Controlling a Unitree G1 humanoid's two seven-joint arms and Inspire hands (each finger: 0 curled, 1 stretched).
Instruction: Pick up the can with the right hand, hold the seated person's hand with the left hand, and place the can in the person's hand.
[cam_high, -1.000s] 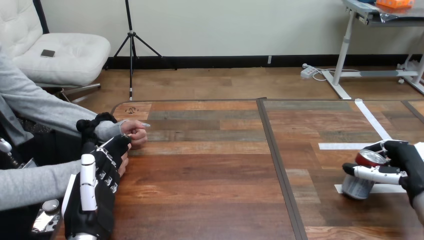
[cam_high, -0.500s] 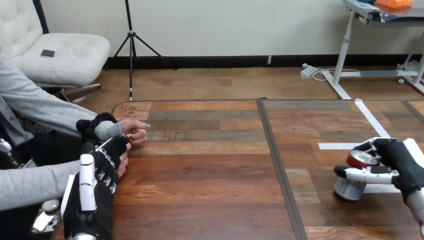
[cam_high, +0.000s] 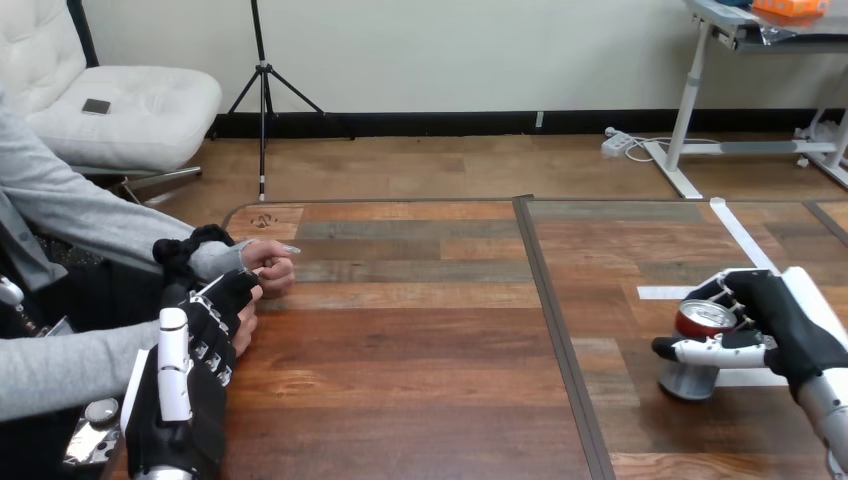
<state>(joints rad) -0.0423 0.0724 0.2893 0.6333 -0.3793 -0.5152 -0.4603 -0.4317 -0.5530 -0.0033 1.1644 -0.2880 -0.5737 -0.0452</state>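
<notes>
While the tilted can (cam_high: 702, 320), its print unreadable, is gripped by the right robot hand (cam_high: 790, 320), whether the person's hand (cam_high: 246, 328) is held by the left robot hand (cam_high: 195, 345) cannot be told.

The table (cam_high: 420, 340) is of wooden planks in mixed browns, with a dark seam (cam_high: 560, 330) running front to back and white tape strips (cam_high: 745, 240) near its right edge. Beyond its far edge lie a wooden floor (cam_high: 450, 165), a black baseboard (cam_high: 450, 122) and a pale wall (cam_high: 450, 50). A white cushioned chair (cam_high: 130, 110) stands past the far left corner, a black tripod (cam_high: 262, 90) beside it, and a white-legged desk (cam_high: 690, 110) past the far right corner.
</notes>
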